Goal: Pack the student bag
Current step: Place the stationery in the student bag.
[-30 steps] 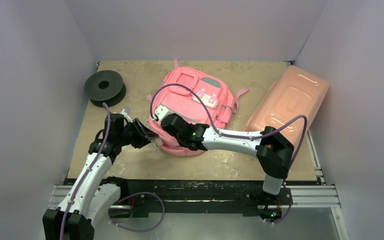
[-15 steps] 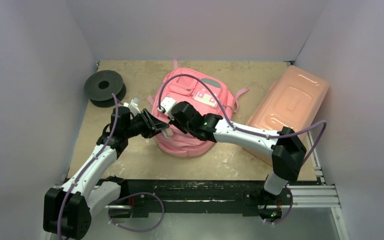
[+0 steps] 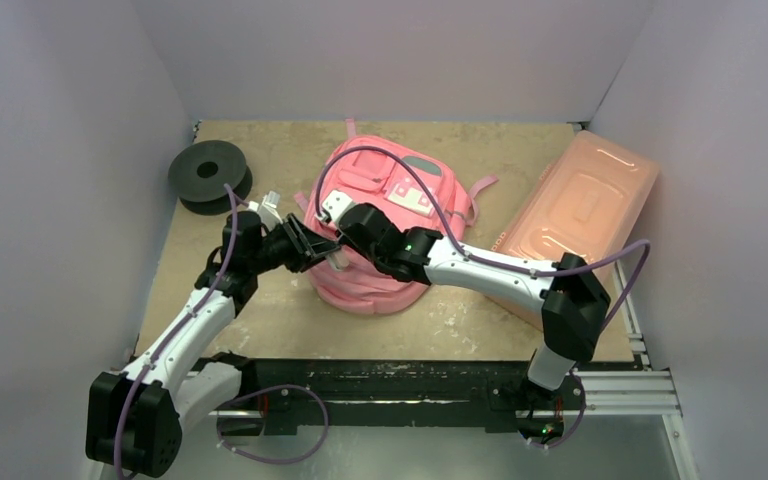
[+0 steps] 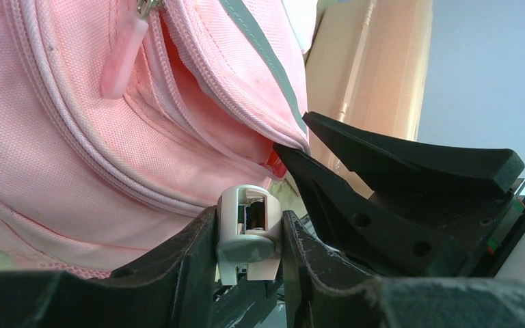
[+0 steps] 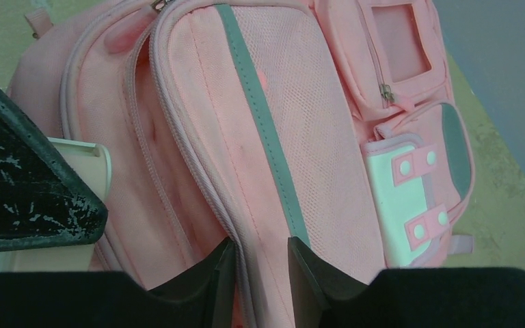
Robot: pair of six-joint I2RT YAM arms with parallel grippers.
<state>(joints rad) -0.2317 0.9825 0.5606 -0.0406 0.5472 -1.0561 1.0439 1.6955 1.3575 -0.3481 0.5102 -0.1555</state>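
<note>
Student bag, left gripper and right gripper at its 8 o'clock edge.
Left clamps white plastic piece; right parted astride gaping pocket rim.

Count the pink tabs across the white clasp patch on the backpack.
2. On the student bag, the white clasp patch carries an upper tab and a lower tab, one above the other in the right wrist view. None appears hidden.

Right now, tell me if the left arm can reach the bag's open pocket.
Probably yes: the left gripper, holding a white item, sits at the gaping pocket of the bag. The right gripper straddles the flap rim beside it and may crowd the way in.
</note>
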